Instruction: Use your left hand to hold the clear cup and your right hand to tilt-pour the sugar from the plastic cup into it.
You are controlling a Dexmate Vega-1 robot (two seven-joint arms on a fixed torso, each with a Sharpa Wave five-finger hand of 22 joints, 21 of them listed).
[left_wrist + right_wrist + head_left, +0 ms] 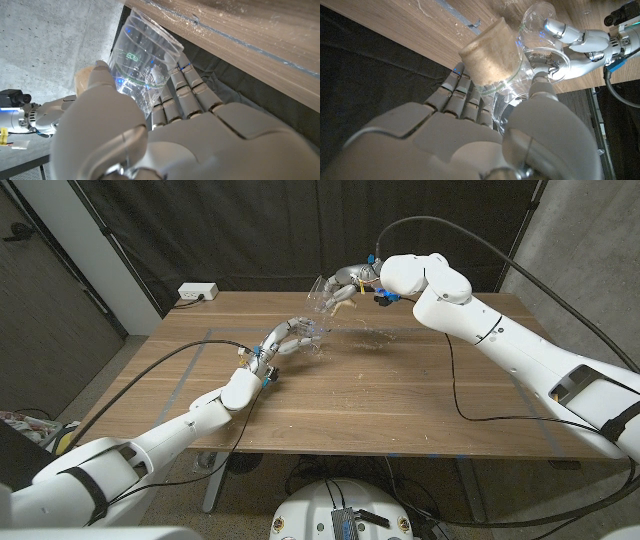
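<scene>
clear cup (pixel 145 62): being held by the left robot hand just above the tabletop near its far middle, tilted, its open mouth turned toward the raised plastic cup; no sugar is discernible inside it in the left wrist view.
plastic cup (pixel 492 55): being gripped by the right robot hand, raised above and just behind the clear cup, tipped well over with its mouth facing the clear cup.
sugar (pixel 487 52): sitting as a tan, packed mass at the closed bottom end of the plastic cup; whether any is leaving the cup cannot be told.
left robot hand (pixel 285 337): grasping the clear cup, fingers wrapping one side of the wall and the thumb pressing the other, as the left wrist view is showing.
right robot hand (pixel 352 281): grasping the plastic cup, fingers curling around its wall with the thumb opposite, wrist turned so the cup is leaning toward the left robot hand.
relation of cups: the two mouths are standing close together; contact between them cannot be told.
tabletop (pixel 340 395): wooden, carrying a thin taped outline and pale scattered grains around the area under the cups.
cables (pixel 455 385): black, trailing across the tabletop from both arms.
power strip (pixel 198 292): white, lying at the far left corner of the tabletop.
</scene>
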